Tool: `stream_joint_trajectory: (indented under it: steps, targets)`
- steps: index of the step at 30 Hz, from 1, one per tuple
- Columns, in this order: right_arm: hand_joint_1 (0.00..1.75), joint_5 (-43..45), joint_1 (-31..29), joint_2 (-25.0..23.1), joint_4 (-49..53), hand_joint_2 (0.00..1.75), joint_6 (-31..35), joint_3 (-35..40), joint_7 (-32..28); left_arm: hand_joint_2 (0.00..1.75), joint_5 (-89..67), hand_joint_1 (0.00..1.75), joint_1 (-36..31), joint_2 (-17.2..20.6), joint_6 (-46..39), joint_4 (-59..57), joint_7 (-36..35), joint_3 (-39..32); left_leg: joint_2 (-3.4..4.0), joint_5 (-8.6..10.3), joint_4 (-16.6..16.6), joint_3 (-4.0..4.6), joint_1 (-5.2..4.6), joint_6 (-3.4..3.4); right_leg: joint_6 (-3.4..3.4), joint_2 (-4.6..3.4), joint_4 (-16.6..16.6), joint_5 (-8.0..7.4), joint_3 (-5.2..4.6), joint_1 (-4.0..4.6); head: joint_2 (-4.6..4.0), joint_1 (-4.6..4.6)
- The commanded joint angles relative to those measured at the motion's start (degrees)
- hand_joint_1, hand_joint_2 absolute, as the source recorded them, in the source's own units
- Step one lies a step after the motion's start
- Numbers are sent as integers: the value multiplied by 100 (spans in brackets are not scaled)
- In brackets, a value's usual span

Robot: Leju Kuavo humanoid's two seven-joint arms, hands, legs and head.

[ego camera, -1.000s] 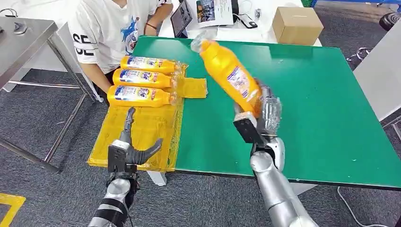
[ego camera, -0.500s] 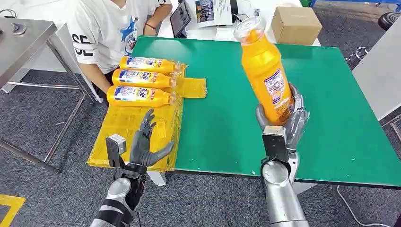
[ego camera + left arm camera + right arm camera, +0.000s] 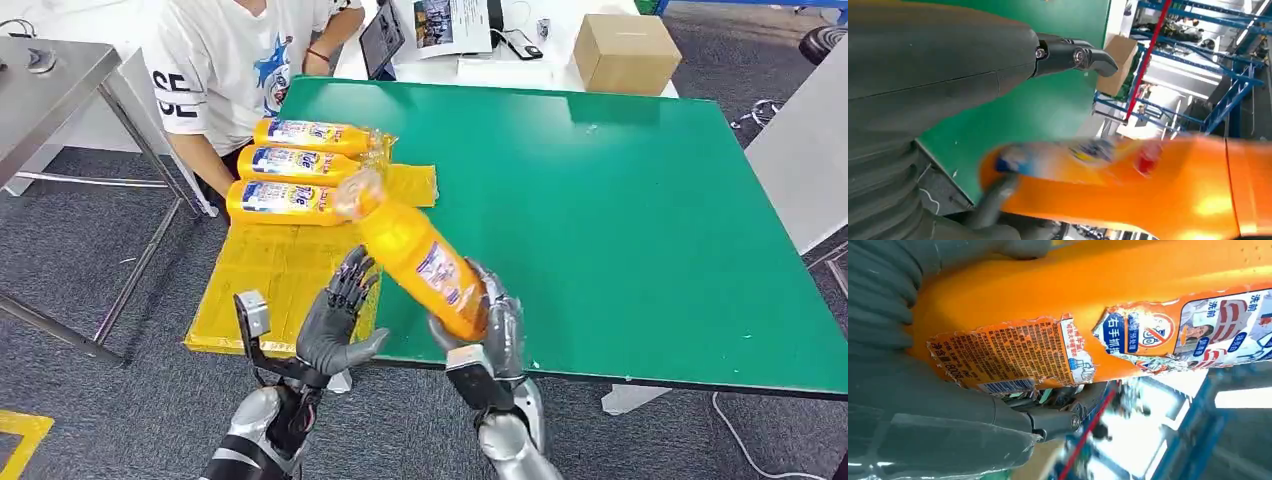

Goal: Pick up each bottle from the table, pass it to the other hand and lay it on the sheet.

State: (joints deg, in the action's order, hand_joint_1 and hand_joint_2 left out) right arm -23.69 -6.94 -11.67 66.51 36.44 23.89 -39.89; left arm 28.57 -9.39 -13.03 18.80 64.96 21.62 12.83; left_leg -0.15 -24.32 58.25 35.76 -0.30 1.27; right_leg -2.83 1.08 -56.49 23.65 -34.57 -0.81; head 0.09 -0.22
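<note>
1. Spanning most of the head view: green bench (image 3: 620, 200), with a yellow sheet (image 3: 285, 265) draping over its 9 o'clock edge.
2. Lying side by side on the sheet's far end: three orange bottles (image 3: 300, 165).
3. Tilting toward 10 o'clock above the bench's near edge: a fourth orange bottle (image 3: 415, 255), its base gripped by the right hand (image 3: 490, 335), fingers (image 3: 505, 315) wrapping it.
4. Hovering just beside it at 9 o'clock: left hand (image 3: 335, 320), fingers spread, holding nothing.
</note>
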Motion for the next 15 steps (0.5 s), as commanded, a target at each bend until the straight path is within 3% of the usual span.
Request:
stream_joint_trajectory:
  steps: [1,15]
  targets:
    - [175,6,-412,-118,-1477,175,58,1048,-11,175,47,0,-251,265,35,-449,-33,278,16,-10,-8,-34,7,-10,11,-23,11,3,30,6,0,2]
    - [175,51,-539,-332,-2449,175,-489,1327,-11,175,241,0,-318,251,54,-472,-52,215,3,-9,-6,-34,8,-11,12,-10,9,6,31,7,0,0]
